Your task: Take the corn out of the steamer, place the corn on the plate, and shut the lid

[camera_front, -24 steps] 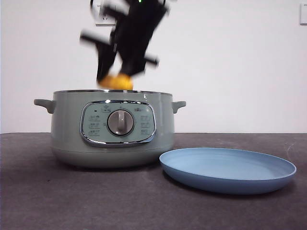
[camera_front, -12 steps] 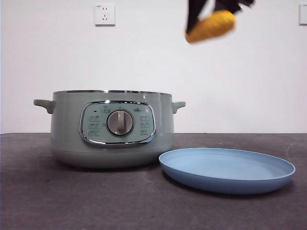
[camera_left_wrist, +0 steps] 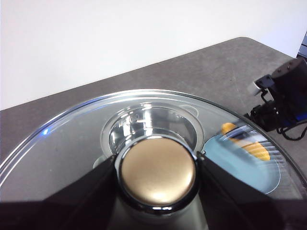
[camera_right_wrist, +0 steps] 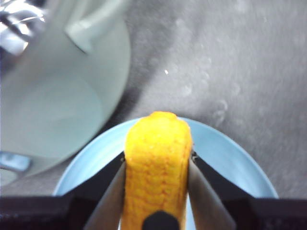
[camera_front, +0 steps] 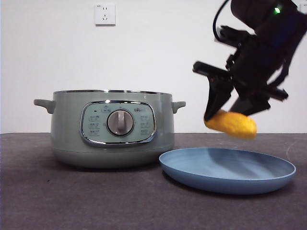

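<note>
White wall with a socket plate (camera_front: 104, 14) is backing a dark grey table (camera_front: 72, 201), where the sage-green steamer (camera_front: 112, 128) is standing open-topped beside the light-blue plate (camera_front: 227, 169), the two just beside each other. The right gripper (camera_front: 229, 115) is reaching in from the upper right of the front view, its two black jaws pressing against the sides of the corn (camera_front: 230, 123) and gripping it. The yellow-orange cob is hanging tilted in the air above the plate, clear of its surface. In the right wrist view the corn (camera_right_wrist: 156, 177) is sitting squeezed between the jaws, with the plate (camera_right_wrist: 230, 158) directly beneath and the steamer (camera_right_wrist: 57, 96) off to one side. The left gripper (camera_left_wrist: 157, 173) is clamping the knob (camera_left_wrist: 158, 172) of the glass lid (camera_left_wrist: 72, 143), jaws pressed on both sides of it. Through the glass the plate (camera_left_wrist: 225, 160) and the corn (camera_left_wrist: 252, 146) are showing, blurred.
</note>
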Tool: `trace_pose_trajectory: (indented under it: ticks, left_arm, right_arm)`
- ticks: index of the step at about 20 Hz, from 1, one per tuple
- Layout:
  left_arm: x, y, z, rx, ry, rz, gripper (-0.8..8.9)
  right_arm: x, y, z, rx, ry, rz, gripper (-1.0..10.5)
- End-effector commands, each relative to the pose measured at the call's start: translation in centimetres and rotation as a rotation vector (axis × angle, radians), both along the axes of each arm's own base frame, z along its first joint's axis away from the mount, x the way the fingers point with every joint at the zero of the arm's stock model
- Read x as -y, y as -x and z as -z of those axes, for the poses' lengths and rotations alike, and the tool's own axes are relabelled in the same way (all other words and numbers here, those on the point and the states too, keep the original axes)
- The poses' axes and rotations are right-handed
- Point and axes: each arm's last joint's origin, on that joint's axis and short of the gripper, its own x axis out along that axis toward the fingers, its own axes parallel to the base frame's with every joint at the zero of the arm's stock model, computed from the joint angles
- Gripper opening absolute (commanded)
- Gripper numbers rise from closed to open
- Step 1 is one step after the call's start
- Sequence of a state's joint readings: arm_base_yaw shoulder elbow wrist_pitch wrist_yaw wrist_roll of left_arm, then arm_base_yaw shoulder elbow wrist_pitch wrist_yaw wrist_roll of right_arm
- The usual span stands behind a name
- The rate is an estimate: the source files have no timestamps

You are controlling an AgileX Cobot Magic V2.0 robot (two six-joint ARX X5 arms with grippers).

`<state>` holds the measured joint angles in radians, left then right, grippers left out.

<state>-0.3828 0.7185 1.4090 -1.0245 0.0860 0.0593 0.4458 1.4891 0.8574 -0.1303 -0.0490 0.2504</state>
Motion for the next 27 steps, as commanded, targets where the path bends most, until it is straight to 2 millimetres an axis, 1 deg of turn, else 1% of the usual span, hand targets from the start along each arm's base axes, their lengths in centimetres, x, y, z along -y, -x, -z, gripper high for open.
trace_pose_trajectory:
  ticks: [1,4,8,10,12,13,14,15,17,18,19,21,23,24,25,27]
  left_arm:
    - [-0.2,0.4,-0.9,0.072,0.037,0.000,-0.08]
    - [-0.1,0.3,-1.0,0.074,0.038,0.000,-0.08]
    - [-0.1,0.3,-1.0,0.071,0.039,-0.001,-0.08]
    - [-0.1,0.3,-0.9,0.069,0.040,-0.001,-0.08]
    - [-0.1,0.3,-0.9,0.068,0.042,-0.002,-0.08]
    - [-0.1,0.2,-0.9,0.065,0.041,-0.002,-0.08]
    - [0.0,0.0,-0.9,0.060,0.039,-0.002,-0.08]
    - [0.1,-0.3,-0.9,0.052,0.035,-0.001,-0.08]
    - [0.5,-1.2,-0.8,0.036,0.026,0.000,-0.08]
    - [0.7,-1.7,-0.8,0.036,0.018,0.004,-0.08]
    - [1.0,-2.3,-0.8,0.043,0.013,0.013,-0.08]
    - [1.6,-3.6,-0.8,0.055,0.020,0.057,-0.08]
    - [2.2,-5.1,-0.2,0.046,0.017,0.057,-0.08]
    - [2.7,-6.3,0.5,0.037,0.018,0.060,-0.08]
    - [3.0,-6.9,1.0,0.035,0.018,0.061,-0.08]
    - [3.8,-8.8,2.6,0.046,0.043,0.077,-0.08]
  right_arm:
    - [0.2,0.4,1.7,-0.009,-0.022,0.032,-0.2]
    - [0.3,0.4,3.7,-0.011,-0.008,0.057,-0.2]
    - [0.0,-0.2,5.9,-0.057,0.006,0.064,-0.2]
    - [-0.2,-0.2,6.5,-0.073,0.007,0.064,-0.2]
    - [-0.4,-0.2,6.5,-0.074,0.009,0.057,-0.1]
    - [-0.4,-0.1,6.5,-0.078,0.010,0.055,0.1]
    - [-0.4,-0.1,6.6,-0.083,0.012,0.054,0.7]
    - [-0.4,-0.1,6.6,-0.084,0.011,0.053,1.8]
    - [-0.4,0.0,6.4,-0.081,0.005,0.049,4.9]
    - [-0.4,0.0,6.1,-0.075,0.001,0.048,5.9]
    - [-0.3,0.1,5.7,-0.069,-0.004,0.046,6.1]
    - [-0.2,0.5,4.3,-0.039,-0.036,0.029,6.1]
    - [0.1,1.0,2.3,0.015,-0.061,0.026,6.1]
    - [0.4,1.7,0.8,0.054,-0.066,0.017,6.1]
    - [0.6,2.0,0.0,0.075,-0.071,0.014,6.1]
    - [1.3,3.5,-2.5,0.132,-0.085,0.003,6.1]
